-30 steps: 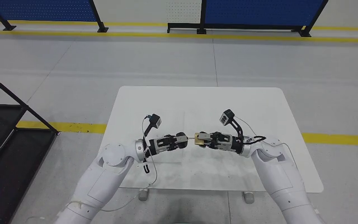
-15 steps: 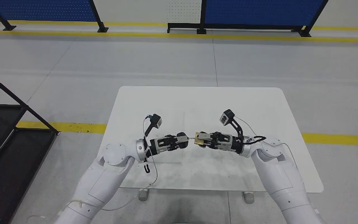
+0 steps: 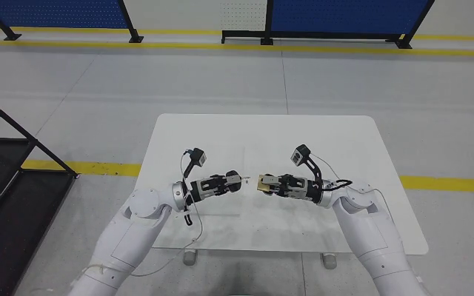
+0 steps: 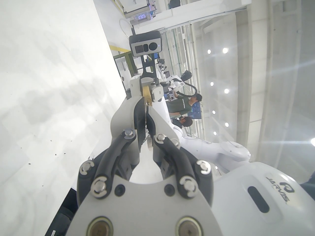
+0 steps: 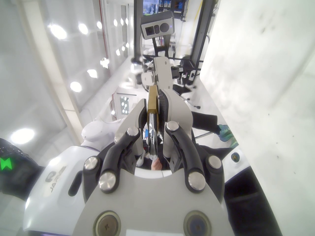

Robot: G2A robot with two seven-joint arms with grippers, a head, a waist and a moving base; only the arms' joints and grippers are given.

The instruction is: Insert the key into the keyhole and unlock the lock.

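Over the middle of the white table (image 3: 333,140), my right gripper (image 3: 268,183) is shut on a brass padlock (image 3: 262,183), whose brass body (image 5: 152,98) sticks out past the fingertips. The padlock's silver shackle (image 5: 152,133) lies back between the fingers. My left gripper (image 3: 235,178) faces it from the left and is shut on the small silver key (image 4: 148,145). There is a short gap between the key's tip and the padlock. In the left wrist view the padlock (image 4: 147,95) sits straight ahead of the closed fingertips (image 4: 141,110).
Both arms hover a little above the table's front half. A black frame (image 3: 29,177) stands left of the table, and blue barrier panels (image 3: 348,15) stand far behind it.
My left gripper has drawn back to the left, away from the padlock, opening a gap where it was nearly touching. The right gripper and padlock have stayed put.
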